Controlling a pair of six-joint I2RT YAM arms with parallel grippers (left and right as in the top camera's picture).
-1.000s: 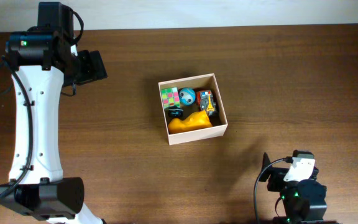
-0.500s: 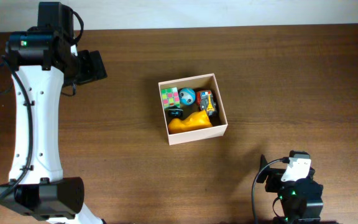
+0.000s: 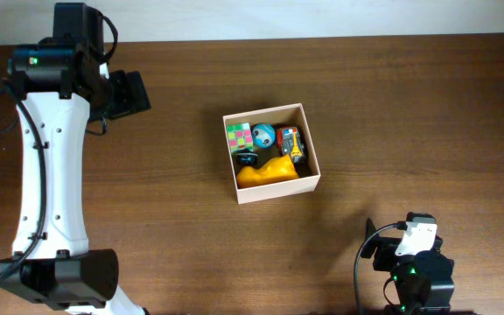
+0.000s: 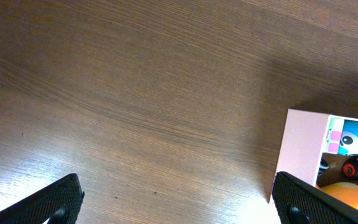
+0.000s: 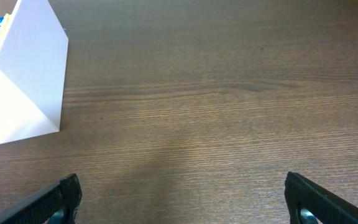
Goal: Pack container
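The container (image 3: 316,164), a square white-walled box with a tan inside, sits at the middle of the table. It holds a pink and green cube (image 3: 239,136), a blue ball (image 3: 264,135), a small red and orange toy (image 3: 291,143), a dark toy (image 3: 248,159) and a yellow toy (image 3: 269,172). My left gripper (image 4: 178,202) is open and empty, well to the left of the container (image 4: 301,149). My right gripper (image 5: 184,200) is open and empty over bare wood, near the front edge, with the container's white wall (image 5: 33,87) at its upper left.
The white left arm (image 3: 51,149) runs down the table's left side. The right arm's base (image 3: 414,267) sits at the front right. Dark wooden table (image 3: 409,114) lies all round the container.
The right arm shifted slightly left and sank a little between the earliest frame and now. The left arm and the container have not moved.
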